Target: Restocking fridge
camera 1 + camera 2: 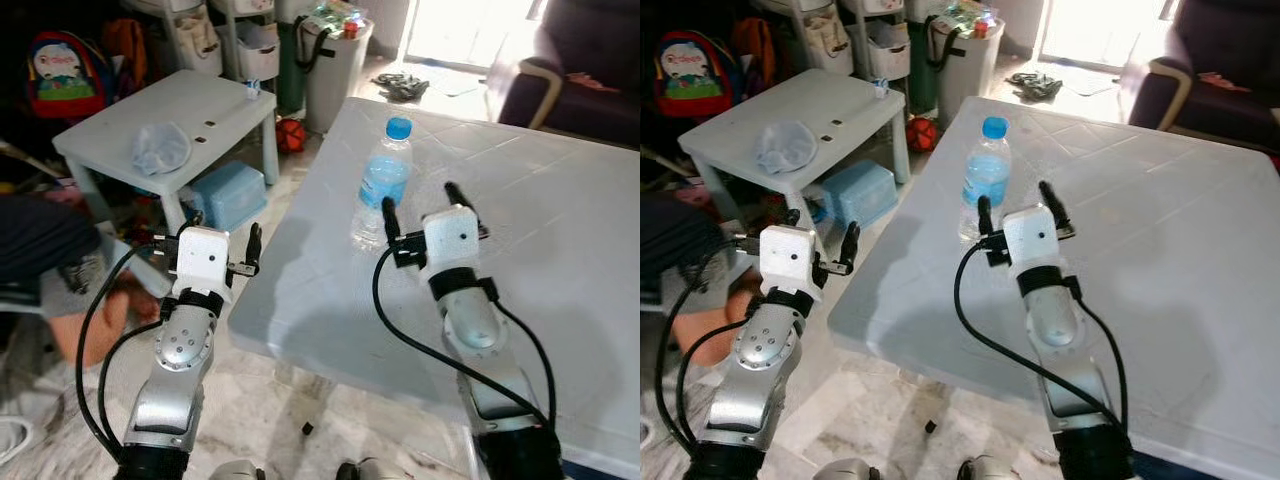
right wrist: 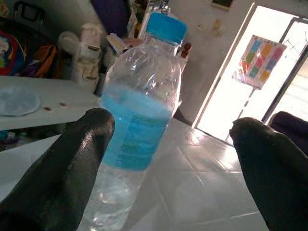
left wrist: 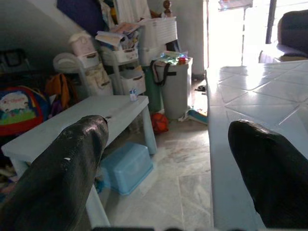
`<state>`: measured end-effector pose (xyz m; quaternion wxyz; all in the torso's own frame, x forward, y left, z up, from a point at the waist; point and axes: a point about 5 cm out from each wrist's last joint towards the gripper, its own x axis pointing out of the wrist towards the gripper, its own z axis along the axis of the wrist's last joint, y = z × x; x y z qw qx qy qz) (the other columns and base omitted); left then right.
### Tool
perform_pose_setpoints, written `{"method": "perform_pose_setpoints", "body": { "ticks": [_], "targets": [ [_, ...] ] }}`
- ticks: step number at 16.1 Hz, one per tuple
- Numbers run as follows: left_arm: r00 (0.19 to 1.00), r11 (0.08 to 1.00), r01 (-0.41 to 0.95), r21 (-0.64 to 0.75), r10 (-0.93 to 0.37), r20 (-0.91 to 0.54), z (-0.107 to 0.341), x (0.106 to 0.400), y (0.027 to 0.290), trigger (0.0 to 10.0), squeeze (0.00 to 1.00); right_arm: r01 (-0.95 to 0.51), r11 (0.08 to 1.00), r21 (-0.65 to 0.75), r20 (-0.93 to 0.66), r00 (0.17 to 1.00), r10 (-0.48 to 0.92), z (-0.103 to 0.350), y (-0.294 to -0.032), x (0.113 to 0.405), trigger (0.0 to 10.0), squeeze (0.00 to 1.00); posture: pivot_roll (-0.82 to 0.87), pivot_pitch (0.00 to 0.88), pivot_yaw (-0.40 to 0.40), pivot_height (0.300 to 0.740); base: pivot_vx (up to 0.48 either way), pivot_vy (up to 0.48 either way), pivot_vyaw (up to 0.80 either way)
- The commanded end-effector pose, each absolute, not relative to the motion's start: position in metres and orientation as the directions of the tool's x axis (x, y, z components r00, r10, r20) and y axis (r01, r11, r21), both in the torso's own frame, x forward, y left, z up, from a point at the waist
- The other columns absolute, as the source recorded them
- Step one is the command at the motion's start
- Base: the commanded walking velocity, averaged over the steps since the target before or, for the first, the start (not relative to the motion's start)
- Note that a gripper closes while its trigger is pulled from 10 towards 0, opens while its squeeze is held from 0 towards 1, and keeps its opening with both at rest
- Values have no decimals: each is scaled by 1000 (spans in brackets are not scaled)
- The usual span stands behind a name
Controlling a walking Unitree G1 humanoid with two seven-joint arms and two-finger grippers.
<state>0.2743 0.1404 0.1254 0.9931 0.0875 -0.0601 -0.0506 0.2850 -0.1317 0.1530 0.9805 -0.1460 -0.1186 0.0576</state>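
We see the water bottle (image 1: 383,183) upright at center of the left eye frame, near the left edge of the big white table (image 1: 560,260); clear thin plastic, ribbed body, blue screw cap, light blue label band round the middle, water up to about the label's top, so we judge moderate weight, walls soft and crushable under squeeze, surface smooth and likely a bit slippery. We'd grip at the label band or just under it, across the round body, where the ribs stiffen it; near the cap it would tip, too hard and it buckles

Right gripper (image 1: 432,212) sits just right of and in front of the bottle, black fingers spread wide, nothing between them; left finger just beside the bottle, contact unclear. In the right wrist view the bottle (image 2: 137,130) lies toward one finger, off center in the gap, so we judge it needs a sideways shift before closing

Left gripper (image 1: 220,245) lower left of frame, off the table edge over the floor, fingers wide apart, empty

Tabletop: matte white plastic with a moulded tile pattern, glare at upper right. Upper left: small white side table (image 1: 110,135) with a crumpled clear bag (image 1: 160,148), blue plastic storage box (image 1: 228,193) underneath. Grey bin (image 1: 335,65) top center, marbled tile floor. No fridge in sight
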Motion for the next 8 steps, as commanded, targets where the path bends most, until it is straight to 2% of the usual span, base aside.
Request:
{"method": "perform_pose_setpoints", "body": {
  "ticks": [1,8],
  "targets": [
    [984,978,99,182,-124,128,130,275,139,10000,0,-61,950,-305,270,951,148,167,-131,286,10000,0,68,28,-44,740,0,0,0],
    [984,978,96,186,-121,132,131,277,138,10000,0,-110,957,-268,345,917,202,193,-117,295,10000,0,70,26,-47,740,0,0,0]
  ]
}}
